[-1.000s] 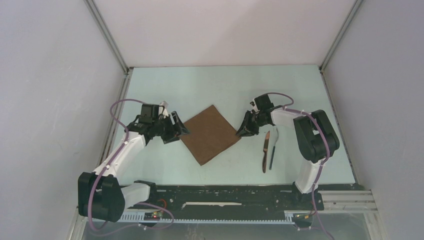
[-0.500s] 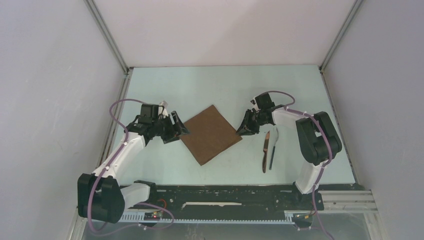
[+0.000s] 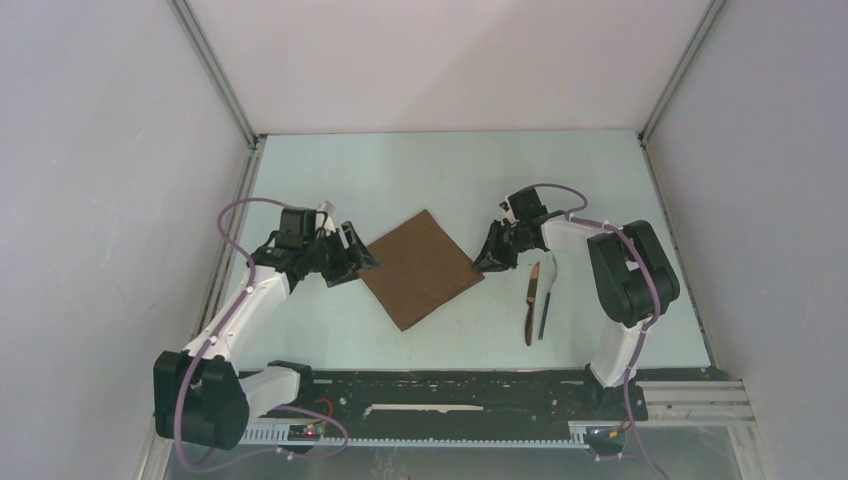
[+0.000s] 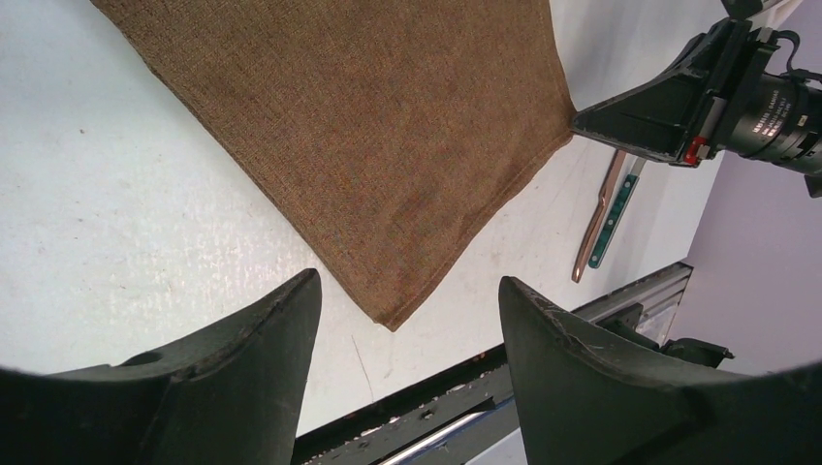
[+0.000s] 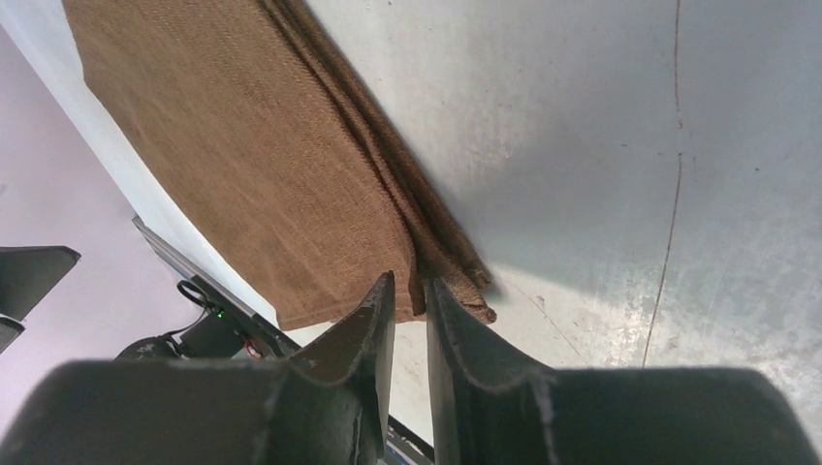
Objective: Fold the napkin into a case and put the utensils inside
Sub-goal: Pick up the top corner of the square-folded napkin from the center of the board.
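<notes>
Left pincer is spread, right pincer narrowed at brown rectangular fabric napkin, grip unclear; 2 slender utensils uncased.

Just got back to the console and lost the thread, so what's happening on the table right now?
Both arms are at the napkin, which lies folded flat on the table. The left gripper is open at its left corner, holding nothing. The right gripper is nearly closed at the right corner, where the layers stack; whether it has pinched the cloth is unclear. The utensils lie side by side further right, untouched.
</notes>
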Controlling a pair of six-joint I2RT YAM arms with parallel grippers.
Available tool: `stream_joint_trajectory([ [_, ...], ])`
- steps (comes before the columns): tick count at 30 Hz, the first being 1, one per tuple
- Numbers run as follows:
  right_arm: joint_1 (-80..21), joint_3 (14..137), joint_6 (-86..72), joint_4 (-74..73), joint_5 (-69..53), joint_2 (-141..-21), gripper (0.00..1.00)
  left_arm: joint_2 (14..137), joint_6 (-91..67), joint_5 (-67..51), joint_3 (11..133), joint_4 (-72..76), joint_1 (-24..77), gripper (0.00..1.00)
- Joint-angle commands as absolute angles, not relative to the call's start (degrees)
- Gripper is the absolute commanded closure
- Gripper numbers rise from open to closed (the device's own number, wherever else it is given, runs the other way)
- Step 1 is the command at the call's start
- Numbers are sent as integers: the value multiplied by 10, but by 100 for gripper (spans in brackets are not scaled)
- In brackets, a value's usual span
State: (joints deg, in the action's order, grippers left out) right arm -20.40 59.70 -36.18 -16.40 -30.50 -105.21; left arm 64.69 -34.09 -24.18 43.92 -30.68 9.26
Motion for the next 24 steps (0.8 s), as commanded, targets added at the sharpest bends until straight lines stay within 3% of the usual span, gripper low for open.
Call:
stream_joint_trajectory([
  [1, -211, 606, -354, -149, -303, -1059, 78, 629, -347, -248, 442, -303, 95, 27],
  [4, -214, 606, -352, -148, -296, -1057, 83, 628, -347, -248, 443, -303, 95, 27],
  [8, -226, 611, -341, -150, -287, -1048, 100, 628, -348, -242, 443, -303, 94, 27],
  [14, -293, 666, -309, -155, -263, -1064, 100, 623, -357, -197, 441, -300, 90, 27],
  [24, -378, 815, -313, -140, -293, -1195, 100, 606, -375, -209, 419, -287, 70, 27],
])
